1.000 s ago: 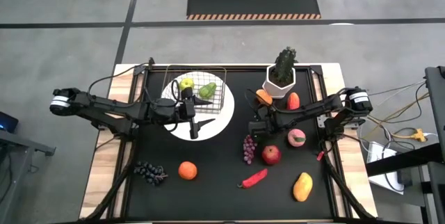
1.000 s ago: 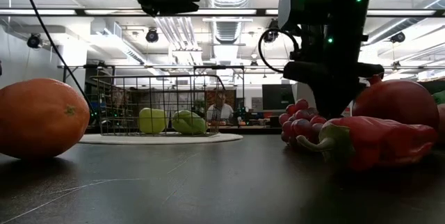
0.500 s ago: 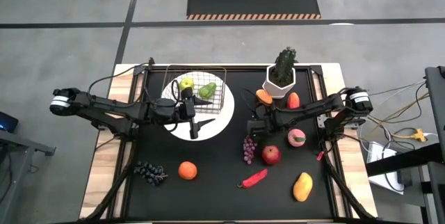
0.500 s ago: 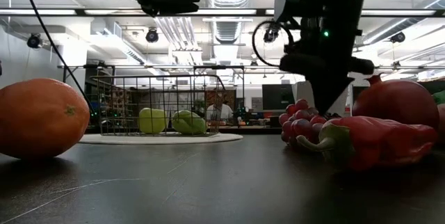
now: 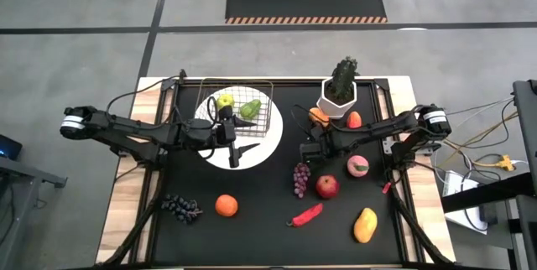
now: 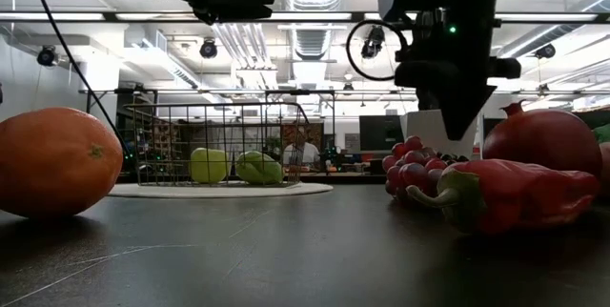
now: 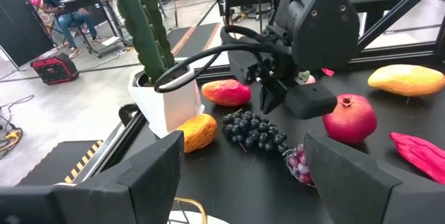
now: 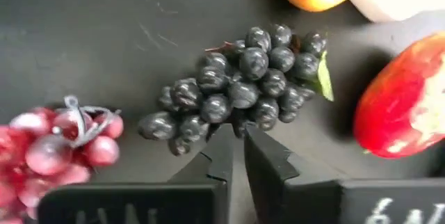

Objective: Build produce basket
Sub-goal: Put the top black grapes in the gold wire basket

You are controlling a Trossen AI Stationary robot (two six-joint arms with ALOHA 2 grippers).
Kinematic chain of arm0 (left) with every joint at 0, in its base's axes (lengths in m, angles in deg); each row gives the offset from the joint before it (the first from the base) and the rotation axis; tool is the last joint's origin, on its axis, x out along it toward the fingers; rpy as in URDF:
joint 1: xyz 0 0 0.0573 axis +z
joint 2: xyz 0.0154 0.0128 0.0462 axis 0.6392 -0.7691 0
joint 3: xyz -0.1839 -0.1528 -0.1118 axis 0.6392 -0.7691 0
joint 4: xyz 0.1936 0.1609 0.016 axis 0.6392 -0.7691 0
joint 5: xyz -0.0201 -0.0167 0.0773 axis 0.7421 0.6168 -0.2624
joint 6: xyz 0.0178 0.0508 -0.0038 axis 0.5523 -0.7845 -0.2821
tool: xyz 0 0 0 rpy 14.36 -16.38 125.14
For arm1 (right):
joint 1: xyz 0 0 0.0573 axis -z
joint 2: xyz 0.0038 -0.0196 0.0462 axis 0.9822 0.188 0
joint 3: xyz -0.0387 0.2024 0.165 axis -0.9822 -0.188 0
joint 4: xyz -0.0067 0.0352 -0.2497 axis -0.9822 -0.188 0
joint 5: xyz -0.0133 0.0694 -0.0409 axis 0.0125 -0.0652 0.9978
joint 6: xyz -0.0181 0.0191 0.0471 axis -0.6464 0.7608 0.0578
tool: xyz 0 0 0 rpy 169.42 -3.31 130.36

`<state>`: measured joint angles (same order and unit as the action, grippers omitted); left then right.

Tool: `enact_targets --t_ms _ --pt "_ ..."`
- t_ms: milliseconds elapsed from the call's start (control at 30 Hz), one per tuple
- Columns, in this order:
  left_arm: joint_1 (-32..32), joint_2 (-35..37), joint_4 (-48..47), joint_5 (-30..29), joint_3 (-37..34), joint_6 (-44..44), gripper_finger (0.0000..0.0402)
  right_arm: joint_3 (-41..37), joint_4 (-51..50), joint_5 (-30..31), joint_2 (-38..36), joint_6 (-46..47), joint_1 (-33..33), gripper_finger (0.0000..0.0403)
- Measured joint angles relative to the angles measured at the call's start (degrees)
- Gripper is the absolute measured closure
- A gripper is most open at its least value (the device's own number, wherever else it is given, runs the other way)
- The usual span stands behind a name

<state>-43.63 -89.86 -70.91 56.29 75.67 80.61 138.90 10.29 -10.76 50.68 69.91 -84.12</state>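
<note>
Right, from above, the right gripper (image 5: 307, 154) hangs over the produce, with the basket (image 5: 261, 94) well off to its left, standing on the plate (image 5: 262, 149). An apple (image 5: 225, 101) and a pear (image 5: 250, 109) already lie in the basket. The left gripper (image 5: 239, 147) waits just past the basket's near edge, over the plate.

At table height, the right gripper's tip points down and is clear of the red grapes (image 6: 410, 159) below it.

Through the left wrist camera, its own fingers stand wide apart with nothing between them. Far ahead, the right gripper's tip sits just above the dark grapes (image 7: 254, 132), not touching as far as I can tell.

On the right wrist camera, the fingers (image 8: 221, 158) are drawn together with only a slit between them. The dark grapes lie right at their tips, the red grapes off to one side, and I see no grape caught.

I judge I'm mid-pick on the dark grapes with no hold on them. Next I'd spread the fingers, drop over the bunch's middle, close, then carry it to the basket.
</note>
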Motion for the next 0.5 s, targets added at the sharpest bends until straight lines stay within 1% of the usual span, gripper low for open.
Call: enact_targets --t_ms 133,300,500 --pt "0.0 -0.02 0.0 0.0 -0.02 0.02 0.0124 -1.31 0.37 -0.18 0.0 3.54 0.03 0.0326" --pt "0.01 -0.03 -0.01 0.0 -0.09 0.04 0.0124 -3.9 1.05 2.27 0.24 9.08 -0.01 0.0265" --pt "0.02 -0.04 -0.01 0.0 -0.41 0.03 0.0124 -4.64 5.1 2.37 0.22 10.38 0.01 0.0217"
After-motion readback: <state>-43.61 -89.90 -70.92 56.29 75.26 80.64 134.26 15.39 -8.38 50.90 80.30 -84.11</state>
